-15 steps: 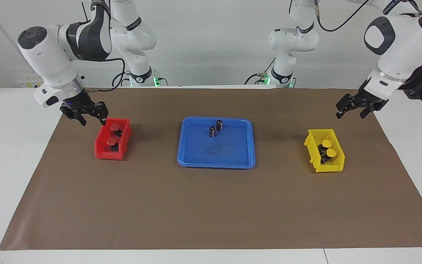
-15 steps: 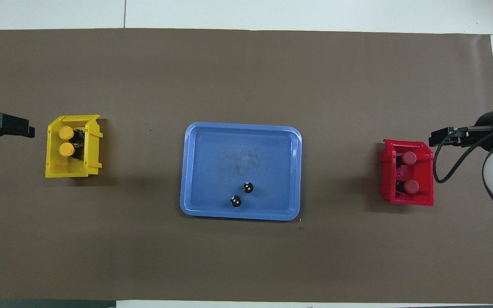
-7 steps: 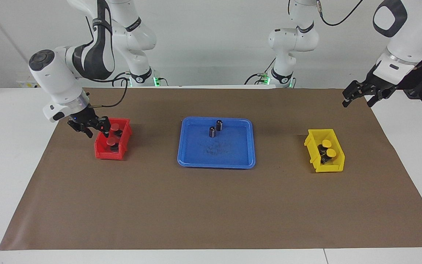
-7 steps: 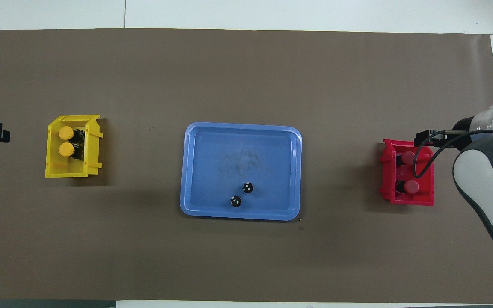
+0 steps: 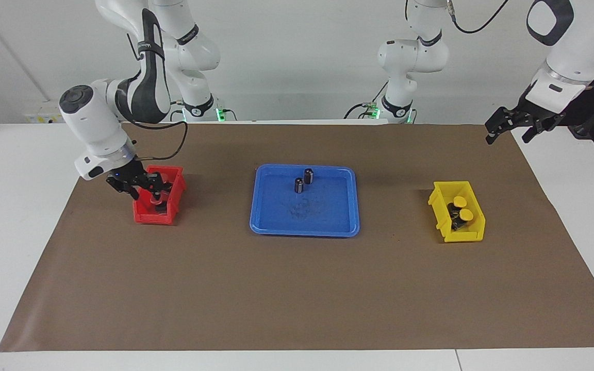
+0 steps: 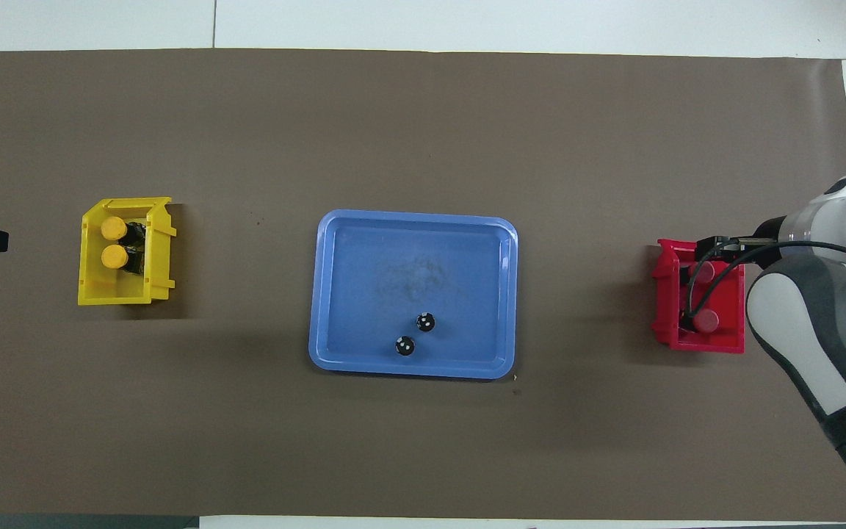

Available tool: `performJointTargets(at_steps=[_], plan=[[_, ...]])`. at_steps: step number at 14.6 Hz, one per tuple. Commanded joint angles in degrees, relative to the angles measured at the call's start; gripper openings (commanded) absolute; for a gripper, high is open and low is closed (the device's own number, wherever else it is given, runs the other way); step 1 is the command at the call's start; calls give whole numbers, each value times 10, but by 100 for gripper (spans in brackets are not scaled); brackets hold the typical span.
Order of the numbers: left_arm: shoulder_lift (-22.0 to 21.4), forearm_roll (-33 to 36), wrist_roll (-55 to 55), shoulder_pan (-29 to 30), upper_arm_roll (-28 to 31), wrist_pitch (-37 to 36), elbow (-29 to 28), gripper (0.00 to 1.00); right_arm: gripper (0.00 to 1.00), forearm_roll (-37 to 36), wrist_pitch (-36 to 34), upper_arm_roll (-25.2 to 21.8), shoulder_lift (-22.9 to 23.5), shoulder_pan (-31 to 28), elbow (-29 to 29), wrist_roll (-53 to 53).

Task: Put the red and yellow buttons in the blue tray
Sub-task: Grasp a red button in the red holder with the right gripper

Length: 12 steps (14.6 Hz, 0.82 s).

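Right pincer (image 5: 153, 191): we log it coming down over the red bin (image 5: 145, 212), arm bent steeply down, fingers part open above a red button (image 5: 155, 194); no grip yet. Left pincer (image 5: 514, 125): spread wide, raised, waiting above the table's corner, yellow buttons (image 5: 460, 207) below it, blue tray (image 5: 271, 219) between both pincers.

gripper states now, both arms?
Left gripper: open, empty, raised over the table edge near the yellow bin.
Right gripper: coming down over the red bin, above a red button; no grip yet.
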Motion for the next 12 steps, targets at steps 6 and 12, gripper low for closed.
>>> performJointTargets(at_steps=[6,12], plan=[[-15,15,-6,-1,-4,-23,-16,100,65,13,35,2,-4,-4,-33,-28],[-15,15,-7,-3,-6,-24,-16,100,64,14,73,3,-12,-2,-69,-28]])
